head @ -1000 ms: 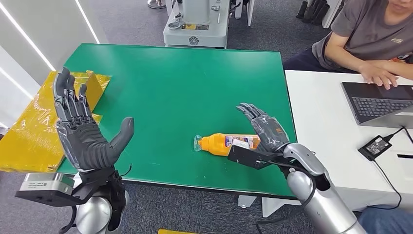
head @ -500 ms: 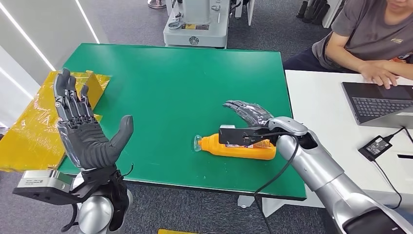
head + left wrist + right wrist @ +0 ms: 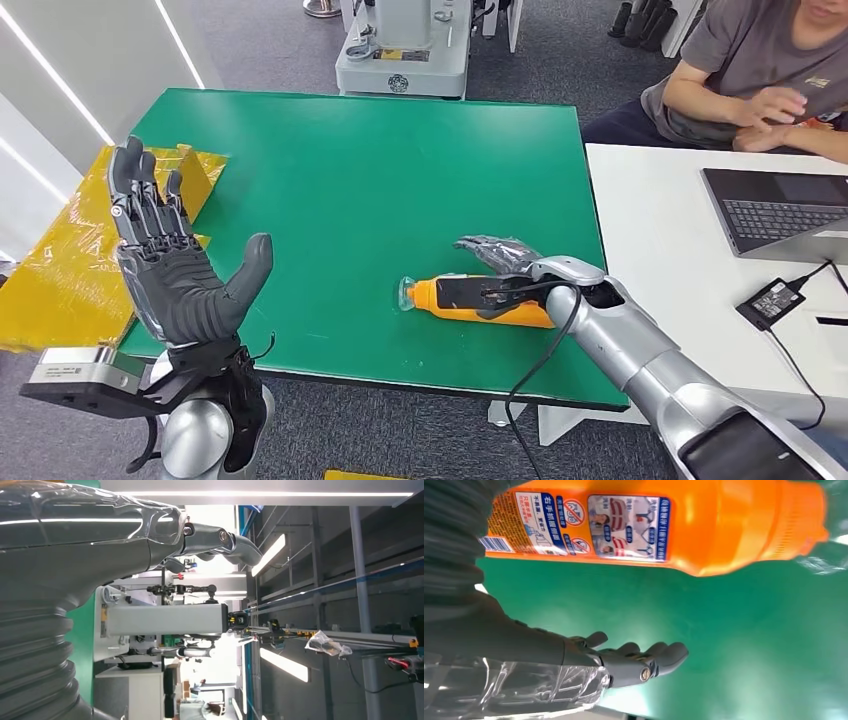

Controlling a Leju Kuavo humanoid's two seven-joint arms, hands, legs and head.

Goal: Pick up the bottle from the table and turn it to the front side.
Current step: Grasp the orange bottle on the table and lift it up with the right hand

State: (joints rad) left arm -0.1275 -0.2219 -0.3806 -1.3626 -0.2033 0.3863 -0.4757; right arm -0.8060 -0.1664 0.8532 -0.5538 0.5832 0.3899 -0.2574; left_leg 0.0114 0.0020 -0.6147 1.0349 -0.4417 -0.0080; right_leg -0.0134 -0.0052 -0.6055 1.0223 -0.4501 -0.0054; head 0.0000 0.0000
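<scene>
As counted: one bottle (image 3: 480, 302) lying flat.

A robotics lab or workshop set inside an office space: grey carpet floor (image 3: 560, 60), a green-topped counter (image 3: 360, 170) as a test bench, the white base of a machine (image 3: 402, 50) behind it, and a white desk (image 3: 680, 260) where a person (image 3: 760, 70) sits at a laptop (image 3: 775, 212) with its power brick (image 3: 772, 300).

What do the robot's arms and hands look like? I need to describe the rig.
Silver metal arms end in dark grey robot hands, left robot hand and right robot hand, partly wrapped in clear film, with grey ribbed wrist covers. A black cable loops along the right arm.
</scene>
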